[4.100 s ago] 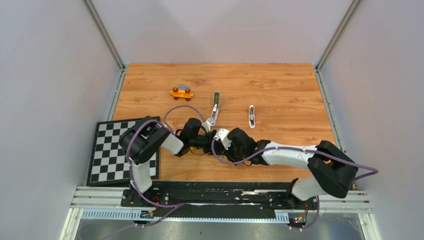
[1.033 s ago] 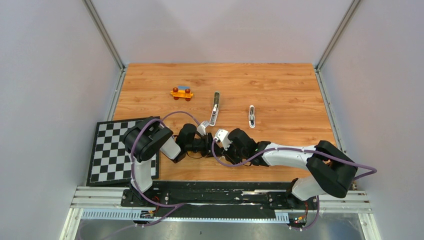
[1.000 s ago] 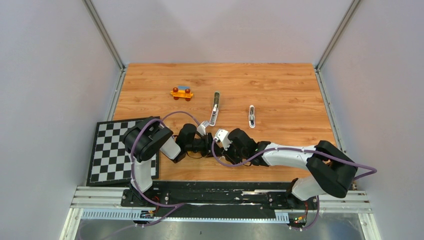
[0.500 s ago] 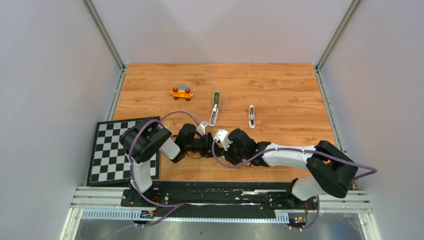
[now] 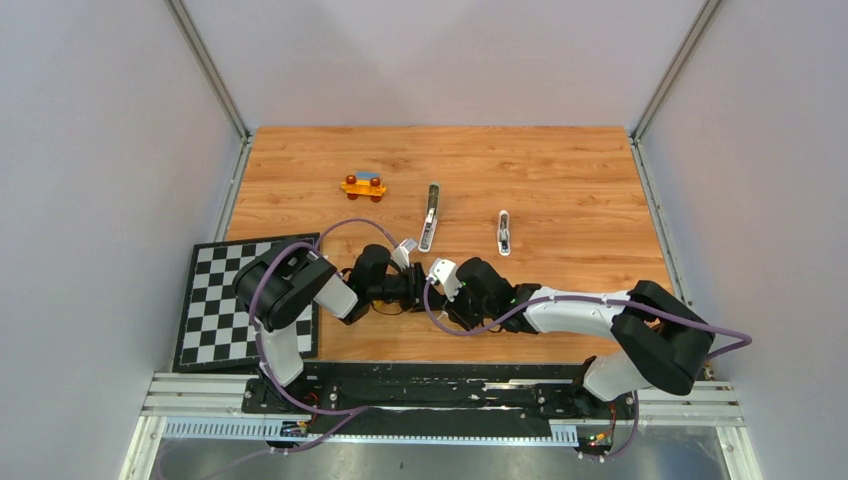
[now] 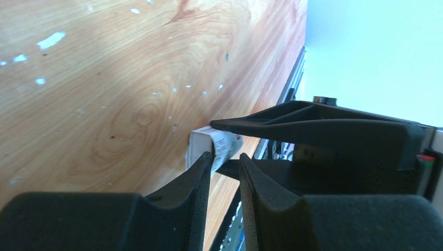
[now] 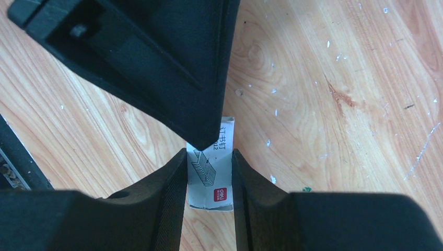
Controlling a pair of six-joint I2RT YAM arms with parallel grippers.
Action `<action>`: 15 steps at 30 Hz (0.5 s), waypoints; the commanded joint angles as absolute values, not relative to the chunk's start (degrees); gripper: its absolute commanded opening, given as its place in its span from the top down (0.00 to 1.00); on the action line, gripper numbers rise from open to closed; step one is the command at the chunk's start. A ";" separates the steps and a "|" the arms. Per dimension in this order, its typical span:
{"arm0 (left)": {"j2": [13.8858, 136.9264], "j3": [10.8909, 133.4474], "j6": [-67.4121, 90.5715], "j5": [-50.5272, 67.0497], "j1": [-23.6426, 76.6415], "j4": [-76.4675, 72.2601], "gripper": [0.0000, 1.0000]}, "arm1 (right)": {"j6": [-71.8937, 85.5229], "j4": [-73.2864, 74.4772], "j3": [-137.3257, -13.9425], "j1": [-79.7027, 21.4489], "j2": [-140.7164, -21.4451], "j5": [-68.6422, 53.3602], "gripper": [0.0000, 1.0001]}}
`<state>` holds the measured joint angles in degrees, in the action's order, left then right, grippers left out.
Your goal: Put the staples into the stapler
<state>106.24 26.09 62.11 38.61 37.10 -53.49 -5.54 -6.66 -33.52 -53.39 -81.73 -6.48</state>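
Staples are hidden; the small white cardboard box with red print (image 7: pixel 211 180), at 6 o'clock from the slim grey metal stapler (image 5: pixel 430 214), sits pinched between the right gripper's (image 7: pixel 208 152) narrow fingers, with the left gripper's (image 6: pixel 225 159) narrow tips touching it, grip unclear.

A light-brown wood-grain tabletop (image 5: pixel 560 170) fills the middle, enclosed on three sides by plain pale grey walls (image 5: pixel 440 60). Slim aluminium posts (image 5: pixel 207 70) rise from its back corners. A silver slotted metal rail (image 5: pixel 200 405) runs along the near edge. The light is soft and even.
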 commanded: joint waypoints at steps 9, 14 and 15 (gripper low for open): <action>105.08 26.96 61.36 42.71 37.45 -55.82 0.71 | -5.98 -6.24 -32.17 -54.49 -84.53 -8.20 0.65; 105.88 26.98 61.74 43.13 37.53 -56.28 0.71 | -5.95 -6.45 -32.30 -54.49 -84.64 -8.19 0.65; 105.95 26.92 61.48 43.15 37.53 -55.99 0.71 | -5.89 -6.50 -32.35 -54.49 -84.68 -8.25 0.65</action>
